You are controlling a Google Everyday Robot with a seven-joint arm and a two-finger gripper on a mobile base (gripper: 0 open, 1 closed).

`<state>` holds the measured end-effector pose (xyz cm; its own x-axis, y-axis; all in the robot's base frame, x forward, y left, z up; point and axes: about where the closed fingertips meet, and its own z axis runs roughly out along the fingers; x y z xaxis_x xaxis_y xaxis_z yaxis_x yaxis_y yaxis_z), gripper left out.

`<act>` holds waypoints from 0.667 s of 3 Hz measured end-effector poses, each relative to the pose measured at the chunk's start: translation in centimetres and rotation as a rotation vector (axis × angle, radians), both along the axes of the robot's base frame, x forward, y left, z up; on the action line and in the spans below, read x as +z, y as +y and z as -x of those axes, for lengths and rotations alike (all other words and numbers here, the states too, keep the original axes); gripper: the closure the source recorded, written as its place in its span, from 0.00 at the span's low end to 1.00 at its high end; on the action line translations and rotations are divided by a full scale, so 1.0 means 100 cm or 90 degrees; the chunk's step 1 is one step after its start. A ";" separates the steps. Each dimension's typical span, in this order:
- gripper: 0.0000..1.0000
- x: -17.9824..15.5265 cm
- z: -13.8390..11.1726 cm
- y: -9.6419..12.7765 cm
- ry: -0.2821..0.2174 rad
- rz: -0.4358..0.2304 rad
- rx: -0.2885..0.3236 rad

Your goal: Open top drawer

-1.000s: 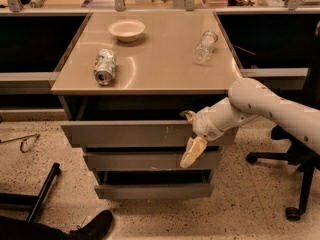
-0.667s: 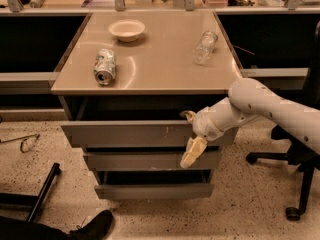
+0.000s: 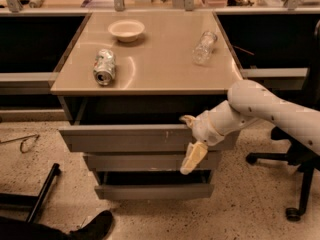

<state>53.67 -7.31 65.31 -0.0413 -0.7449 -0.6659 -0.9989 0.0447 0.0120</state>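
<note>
— Where is the top drawer (image 3: pixel 125 138)?

— Centre of the frame, right under the tan cabinet top (image 3: pixel 160 76). Its grey front stands forward of the cabinet, with a dark gap behind it. The inside is in shadow, so I cannot tell what it holds.

— And the gripper (image 3: pixel 190 139)?

— At the right end of that front, on the white arm (image 3: pixel 260 106) coming in from the right. Its jaws are spread wide: the upper finger (image 3: pixel 187 119) sits at the front's top edge, and the lower finger (image 3: pixel 193 156) hangs down over the middle drawer (image 3: pixel 140 162). It has nothing clamped.

— What is on top?

— A pale bowl (image 3: pixel 126 30) at the upper left, a can (image 3: pixel 104 67) lying on its side below it, and a clear bottle (image 3: pixel 204 47) lying at the upper right. I cannot tell what is in the bottle.
</note>
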 end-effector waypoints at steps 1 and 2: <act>0.00 0.010 0.034 -0.001 0.013 -0.005 -0.012; 0.00 0.010 0.034 -0.001 0.013 -0.005 -0.012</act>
